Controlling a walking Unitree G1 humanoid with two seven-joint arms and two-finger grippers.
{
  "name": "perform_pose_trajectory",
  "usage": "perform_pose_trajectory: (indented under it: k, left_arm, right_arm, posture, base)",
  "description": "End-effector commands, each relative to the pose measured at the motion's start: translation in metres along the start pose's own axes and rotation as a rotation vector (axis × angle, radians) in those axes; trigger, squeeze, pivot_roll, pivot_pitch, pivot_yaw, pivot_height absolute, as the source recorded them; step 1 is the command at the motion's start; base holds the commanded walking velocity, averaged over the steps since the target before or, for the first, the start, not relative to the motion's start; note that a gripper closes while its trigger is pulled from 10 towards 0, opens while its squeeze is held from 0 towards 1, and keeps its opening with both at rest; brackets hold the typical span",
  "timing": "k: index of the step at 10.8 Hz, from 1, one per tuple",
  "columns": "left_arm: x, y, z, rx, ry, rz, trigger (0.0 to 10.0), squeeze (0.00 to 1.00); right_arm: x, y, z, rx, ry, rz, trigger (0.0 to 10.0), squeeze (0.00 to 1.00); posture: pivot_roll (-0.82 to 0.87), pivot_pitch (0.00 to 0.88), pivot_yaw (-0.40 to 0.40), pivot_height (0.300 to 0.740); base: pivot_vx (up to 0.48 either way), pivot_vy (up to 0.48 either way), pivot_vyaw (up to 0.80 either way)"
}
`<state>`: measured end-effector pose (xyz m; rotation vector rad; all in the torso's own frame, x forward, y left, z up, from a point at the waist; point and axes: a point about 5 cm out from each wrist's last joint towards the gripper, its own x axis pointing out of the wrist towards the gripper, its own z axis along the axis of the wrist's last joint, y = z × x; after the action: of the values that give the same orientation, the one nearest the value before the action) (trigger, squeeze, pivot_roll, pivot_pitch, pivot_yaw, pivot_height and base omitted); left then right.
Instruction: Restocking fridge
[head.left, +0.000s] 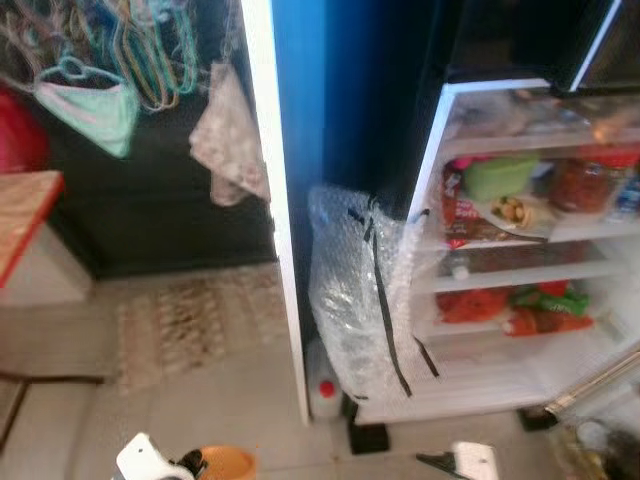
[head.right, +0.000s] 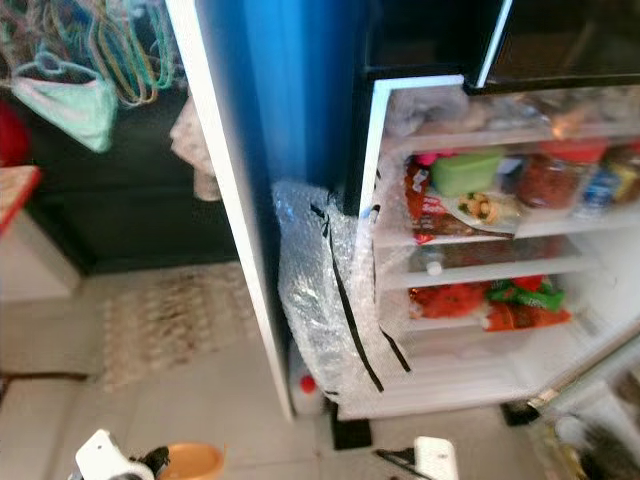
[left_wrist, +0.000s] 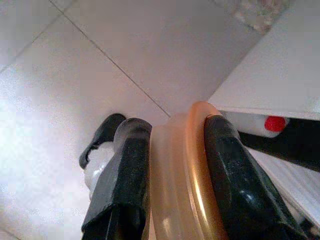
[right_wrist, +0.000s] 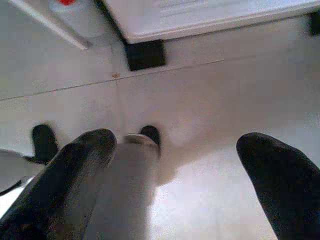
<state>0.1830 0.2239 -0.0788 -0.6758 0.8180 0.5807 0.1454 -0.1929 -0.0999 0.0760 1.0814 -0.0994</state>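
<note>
Nearest me, low on my left: my left gripper (left_wrist: 172, 165) is clamped on an orange translucent container (left_wrist: 182, 175), one finger (left_wrist: 125, 170) on each side of its wall. From the head view the container (head.left: 226, 463) sits at the frame's bottom edge, carried low, my guess so it's ready to go into the fridge. Lower half is cut off; can't tell if it has a lid or what's inside.

Further left in the room: a wooden tabletop (head.left: 25, 205) with a red edge, hangers (head.left: 130, 50) and a pale green cloth (head.left: 95, 110) on the dark wall, a patterned rug (head.left: 195, 320) on the tiles.

Centre: white panel edge (head.left: 275, 200) beside the open fridge, then a sheet of bubble wrap (head.left: 360, 290) with black tape hanging off the fridge side, likely leftover packing. A white bottle with a red cap (head.left: 325, 390) stands on the floor under it, mostly hidden.

Right: fridge shelves (head.left: 520, 275) already hold stock: green tub (head.left: 500, 175), red packets (head.left: 470, 305), a jar with a red lid (head.left: 585, 180). Labels too blurred to read. Bottom shelf looks bare at the front, best candidate slot.

My right gripper (right_wrist: 180, 170) hangs spread wide over the floor tiles, holding nothing, near the fridge base (right_wrist: 210, 15).
</note>
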Motion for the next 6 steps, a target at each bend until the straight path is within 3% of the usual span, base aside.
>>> perform_pose_trajectory:
  k: [1,6]
  left_arm:
    - [-0.0003,0.0046,0.0013,0.015,0.003,0.015,10.0,0.00]
    - [-0.0003,0.0038,0.0003,0.032,0.008,0.010,10.0,0.00]
  right_arm:
    - [-0.0005,-0.0036,-0.0010,0.021,0.002,-0.016,10.0,0.00]
    - [-0.0005,-0.0039,-0.0011,0.013,0.000,-0.020,10.0,0.00]
  posture:
    - [-0.05,0.037,0.030,0.740]
    - [-0.05,0.023,0.031,0.740]
  base:
    - [0.000,-0.251,0.00]
    - [0.000,-0.272,0.00]
